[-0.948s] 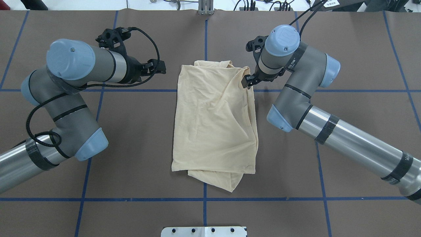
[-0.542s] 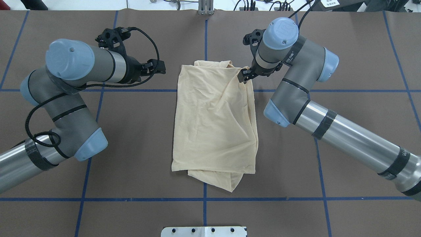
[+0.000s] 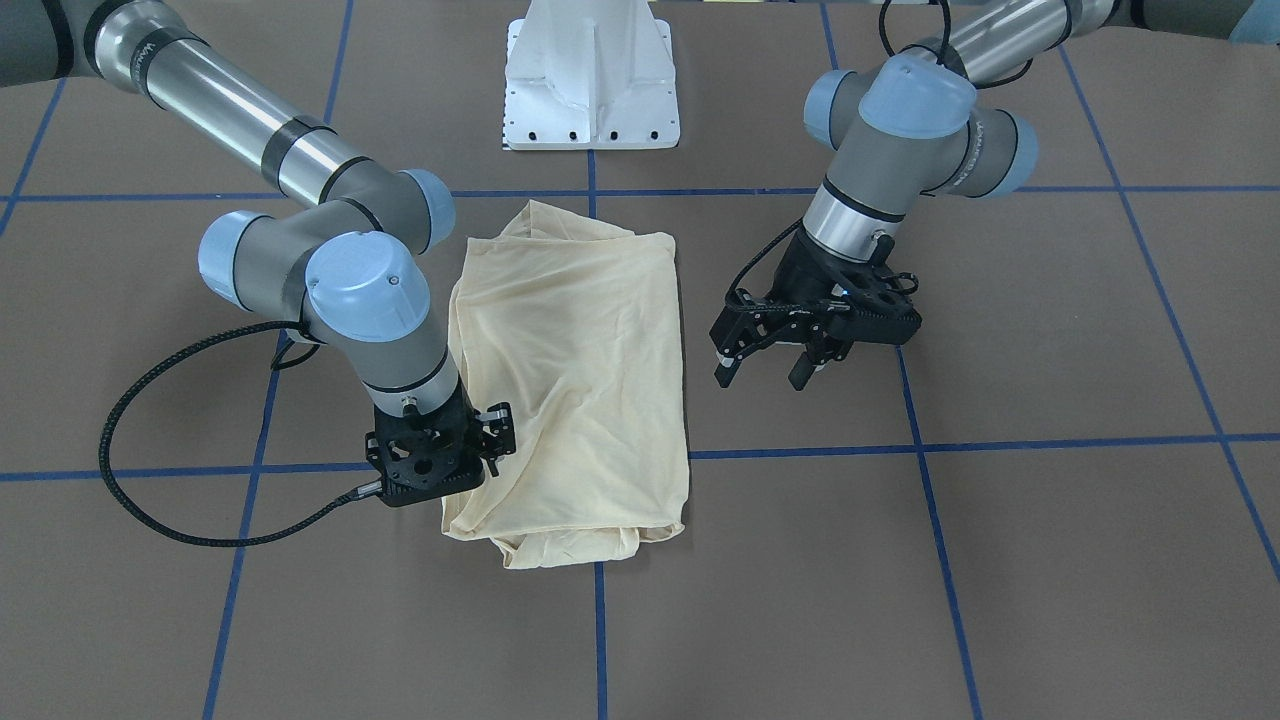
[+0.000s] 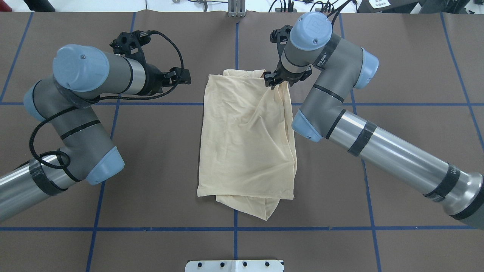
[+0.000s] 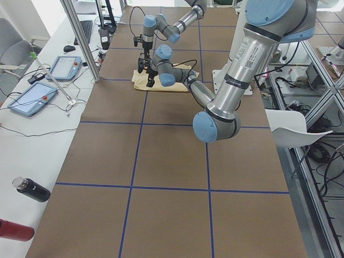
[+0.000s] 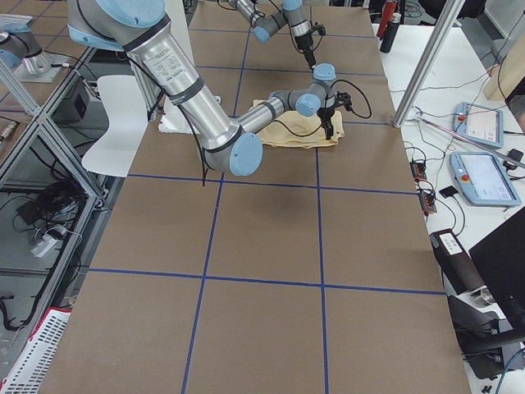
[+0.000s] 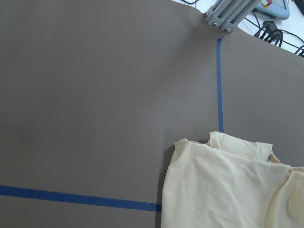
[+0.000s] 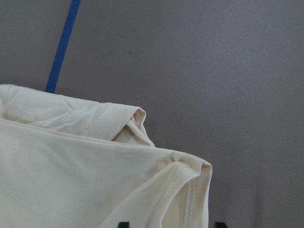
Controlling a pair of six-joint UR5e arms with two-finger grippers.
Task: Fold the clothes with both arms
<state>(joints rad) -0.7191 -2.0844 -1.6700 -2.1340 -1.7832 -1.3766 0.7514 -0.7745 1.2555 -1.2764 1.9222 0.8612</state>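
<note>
The pale cream-yellow shirt [image 4: 245,143] lies folded into a long rectangle at the table's middle; its print and label are hidden. It also shows in the front-facing view [image 3: 580,340]. My right gripper [image 4: 269,80] is mostly open above the shirt's far right corner, with creases running from it [image 3: 490,440]. The right wrist view shows the hemmed corner [image 8: 190,175] close up. My left gripper [image 4: 185,77] is open and empty, hovering left of the shirt's far edge [image 3: 765,372]. The left wrist view shows the shirt's far left corner [image 7: 223,190].
The white pedestal base [image 3: 592,80] stands at the near edge. A metal post [image 4: 236,9] stands at the far edge. Blue tape lines [image 4: 235,226] grid the brown table. Tablets [image 5: 32,99] and bottles [image 5: 32,189] lie on the side bench.
My right gripper has moved left and away from the robot. The left arm has not moved.
</note>
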